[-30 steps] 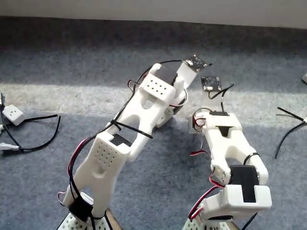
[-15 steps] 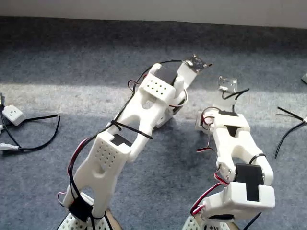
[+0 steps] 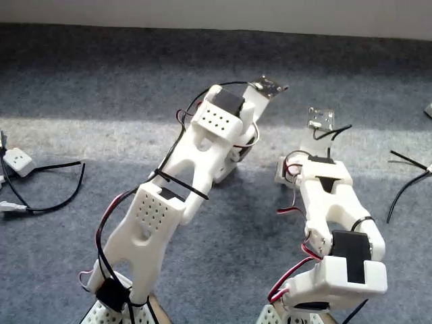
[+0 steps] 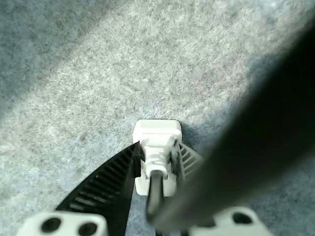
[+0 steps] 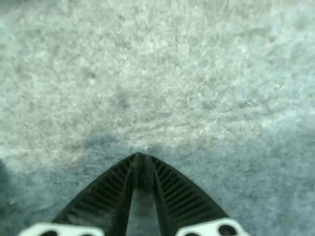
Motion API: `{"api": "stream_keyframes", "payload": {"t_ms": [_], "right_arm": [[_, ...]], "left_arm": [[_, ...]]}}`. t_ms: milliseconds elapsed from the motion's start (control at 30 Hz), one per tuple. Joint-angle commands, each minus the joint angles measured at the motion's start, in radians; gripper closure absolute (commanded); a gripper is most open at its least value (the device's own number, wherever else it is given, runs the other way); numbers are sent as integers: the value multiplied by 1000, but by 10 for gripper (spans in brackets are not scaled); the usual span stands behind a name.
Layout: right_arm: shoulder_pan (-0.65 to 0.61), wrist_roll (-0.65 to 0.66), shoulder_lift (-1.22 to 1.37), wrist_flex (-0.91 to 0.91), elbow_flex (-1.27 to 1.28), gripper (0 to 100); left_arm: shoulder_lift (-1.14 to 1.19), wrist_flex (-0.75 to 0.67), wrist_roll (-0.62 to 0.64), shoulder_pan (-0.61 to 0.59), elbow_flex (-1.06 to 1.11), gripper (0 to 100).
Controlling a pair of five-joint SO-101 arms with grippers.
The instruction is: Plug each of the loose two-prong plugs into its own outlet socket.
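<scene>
Left gripper [image 4: 158, 150]: pinching a white plug [image 4: 157, 132] between its black fingers. The plug's long axis runs in line with the fingers. A broad white socket block pokes out past the fingertips, and the plug's dark cord [image 4: 153, 196] trails back toward the wrist. Prongs hidden, so I can't tell which way they face. The socket lies right ahead of the plug, in line with it.

Right gripper [image 5: 141, 164]: fingers pressed together with nothing between them, tip low over bare worktop.

High view: a small white block [image 3: 18, 160] with a black lead [image 3: 64, 192] lies at the far left edge, well apart from both arms. It is probably a socket. More black leads [image 3: 405, 183] lie at the right edge.

Judgement: the carried plug is already lined up at the socket under the left fingers, and needs only to be pushed in or let go there.
</scene>
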Motion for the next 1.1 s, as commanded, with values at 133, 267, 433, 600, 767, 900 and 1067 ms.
{"api": "stream_keyframes", "payload": {"t_ms": [133, 267, 433, 600, 767, 900, 1067], "right_arm": [[102, -100, 5, -50, -41, 992], [114, -143, 5, -68, -36, 992], [114, -140, 5, -68, -39, 992], [114, -141, 5, -68, -39, 992], [114, -140, 5, -68, -39, 992], [114, -140, 5, -68, -39, 992], [114, -140, 5, -68, -38, 992]], "left_arm": [[25, 51, 11, 59, 130, 993], [-33, 51, 11, 68, 219, 993], [-85, 49, 11, 119, 298, 993], [-90, 49, 11, 170, 326, 993], [-91, 46, 9, 128, 305, 993], [-87, 44, 5, 79, 268, 989], [-84, 44, 5, 81, 278, 928]]}}
